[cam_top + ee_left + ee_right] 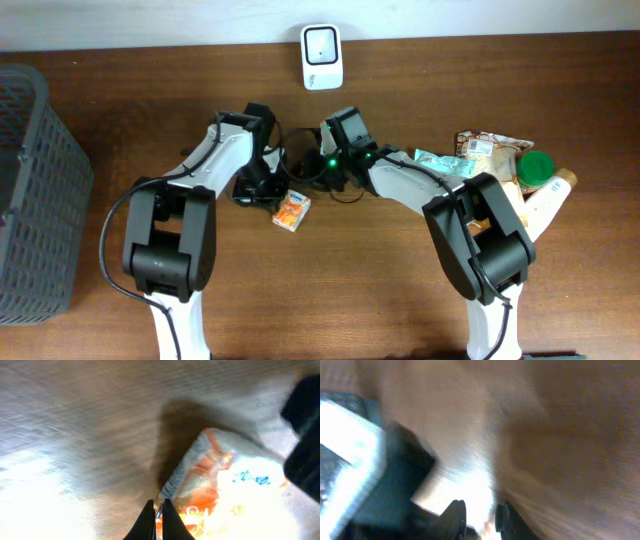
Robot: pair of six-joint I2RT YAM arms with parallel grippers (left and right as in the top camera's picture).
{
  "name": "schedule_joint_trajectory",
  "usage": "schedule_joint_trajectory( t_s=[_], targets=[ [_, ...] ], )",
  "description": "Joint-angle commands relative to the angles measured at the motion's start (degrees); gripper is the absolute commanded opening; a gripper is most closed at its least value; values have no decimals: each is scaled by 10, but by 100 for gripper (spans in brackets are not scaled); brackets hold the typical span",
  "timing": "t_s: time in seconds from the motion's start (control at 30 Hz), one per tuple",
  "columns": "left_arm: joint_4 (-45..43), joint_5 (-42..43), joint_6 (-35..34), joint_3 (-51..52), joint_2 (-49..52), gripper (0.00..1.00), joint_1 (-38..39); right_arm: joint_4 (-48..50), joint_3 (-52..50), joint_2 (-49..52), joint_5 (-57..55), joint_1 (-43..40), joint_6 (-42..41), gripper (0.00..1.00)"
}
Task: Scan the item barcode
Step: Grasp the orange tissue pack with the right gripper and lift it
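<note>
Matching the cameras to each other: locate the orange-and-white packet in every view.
Overhead: orange-and-white packet just left of and below centre.
Left wrist: lower right of centre, large and blurred.
Right wrist: too blurred to make it out.
Shared landmark: the wooden tabletop.

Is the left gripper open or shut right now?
Shut. The left gripper shows its fingertips almost touching, at the edge of the orange packet; whether they pinch it, cannot tell.
</note>
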State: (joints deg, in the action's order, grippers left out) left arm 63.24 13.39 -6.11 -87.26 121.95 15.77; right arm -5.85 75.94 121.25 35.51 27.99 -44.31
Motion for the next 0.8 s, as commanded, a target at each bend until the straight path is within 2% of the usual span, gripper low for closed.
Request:
schedule_joint_trajectory(
  t_s=[0.0,0.13,0.27,0.3,0.33,0.4,0.53,0.73,0.77],
  targets=[
    [7,23,-5,3,2,5,22,19,4,7,8,-12,-23,30],
    [-11,20,-5,3,2,9,13,-40,9,-9,37,-93,-19,42],
    [-54,20,-5,3,2,31,-12,-148,9,-37,79,-135,50,48],
    [-68,21,-6,3,2,32,-17,-195,9,-40,84,-133,57,48],
    [-79,20,-7,3,2,32,-20,-242,8,-40,100,-125,64,48],
    [-88,17,-7,3,2,30,-23,-270,-1,-39,99,-95,66,47],
    [-103,-38,-32,3,2,30,-35,-270,-8,-38,53,-30,59,47],
    [-150,-43,-46,3,2,29,-109,-246,-8,-35,-70,44,0,46],
    [-154,-43,-46,3,2,29,-119,-237,-8,-31,-75,51,-12,42]
  ],
)
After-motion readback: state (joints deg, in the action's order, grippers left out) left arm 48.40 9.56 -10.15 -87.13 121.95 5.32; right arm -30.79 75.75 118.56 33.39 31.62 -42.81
